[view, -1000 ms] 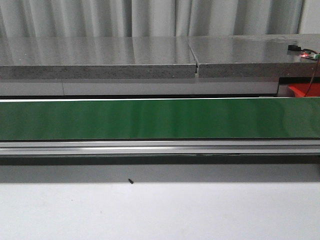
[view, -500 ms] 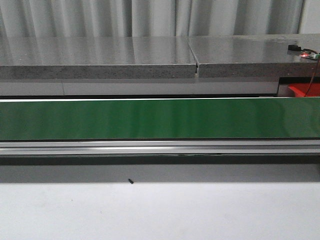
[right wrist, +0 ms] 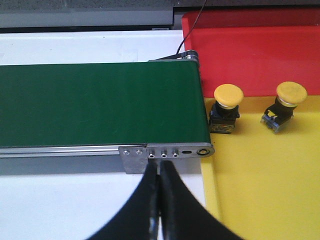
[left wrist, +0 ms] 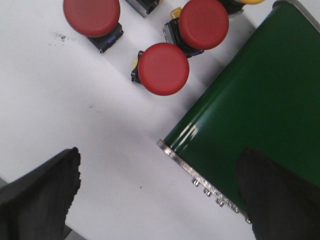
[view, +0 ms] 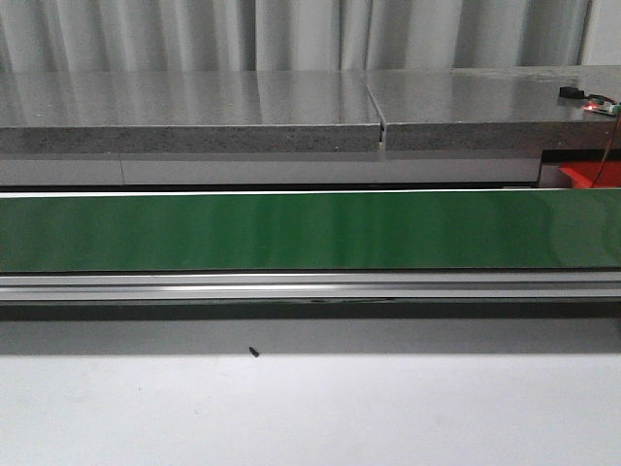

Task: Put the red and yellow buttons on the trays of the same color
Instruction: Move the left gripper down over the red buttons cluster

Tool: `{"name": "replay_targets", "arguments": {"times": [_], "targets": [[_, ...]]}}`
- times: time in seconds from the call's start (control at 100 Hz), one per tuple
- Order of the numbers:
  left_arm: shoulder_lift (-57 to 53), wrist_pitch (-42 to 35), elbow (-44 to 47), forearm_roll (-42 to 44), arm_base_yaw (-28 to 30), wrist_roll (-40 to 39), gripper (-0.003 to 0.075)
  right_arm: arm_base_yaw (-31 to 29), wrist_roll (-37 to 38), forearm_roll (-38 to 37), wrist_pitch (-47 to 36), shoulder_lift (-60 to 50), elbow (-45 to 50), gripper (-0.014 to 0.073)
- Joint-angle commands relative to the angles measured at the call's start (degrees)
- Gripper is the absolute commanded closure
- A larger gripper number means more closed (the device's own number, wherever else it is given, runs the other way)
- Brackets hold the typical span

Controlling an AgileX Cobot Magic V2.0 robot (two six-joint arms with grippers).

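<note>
In the left wrist view three red buttons (left wrist: pixel 163 68) (left wrist: pixel 203 23) (left wrist: pixel 91 16) lie on the white table beside the end of the green belt (left wrist: pixel 260 110). A yellow button's edge (left wrist: pixel 248 1) shows at the frame's border. My left gripper (left wrist: pixel 160 187) is open and empty, apart from the buttons. In the right wrist view two yellow buttons (right wrist: pixel 227 107) (right wrist: pixel 286 104) sit on the yellow tray (right wrist: pixel 260 180). The red tray (right wrist: pixel 250 55) lies behind it with no button showing. My right gripper (right wrist: pixel 160 172) is shut and empty at the belt's end (right wrist: pixel 165 151).
The front view shows the bare green conveyor belt (view: pixel 310 231), its metal rail (view: pixel 310 285), a grey counter (view: pixel 291 112) behind and a corner of the red tray (view: pixel 587 175) at right. Neither arm shows there. A small dark speck (view: pixel 253 351) lies on the white table.
</note>
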Motion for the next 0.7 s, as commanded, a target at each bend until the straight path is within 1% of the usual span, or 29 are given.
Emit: {"name": "replay_targets", "arguments": {"times": [0.0,0.05,0.12,0.17,0.34,0.41,0.46,0.69], "targets": [[0.8,-0.7,-4.3,-2.0,0.3,-0.1,0.0122,0.1,0.0,0.0,-4.0,0.4,-1.5,0.0652],[2.6,-0.4,-6.0,-2.0,0.3,-0.1,0.0125,0.1,0.0,0.0,-4.0,0.4,-1.5,0.0652],[5.1,0.5,-8.5,-2.1,0.3,-0.1,0.015,0.1,0.0,0.0,-4.0,0.4,-1.5,0.0652],[6.5,1.3,-10.0,-2.1,0.3,-0.1,0.0181,0.1,0.0,0.0,-4.0,0.4,-1.5,0.0652],[9.5,2.2,-12.4,-2.0,0.3,0.1,0.0337,0.1,0.0,0.0,-4.0,0.4,-1.5,0.0652],[10.3,2.2,-12.4,-2.0,0.3,0.7,0.0378,0.1,0.0,0.0,-4.0,0.4,-1.5,0.0652],[11.0,2.5,-12.4,-2.2,0.3,1.6,0.0388,0.1,0.0,0.0,-4.0,0.4,-1.5,0.0652],[12.1,2.6,-12.4,-2.2,0.3,2.8,0.0386,0.1,0.0,0.0,-4.0,0.4,-1.5,0.0652]]}}
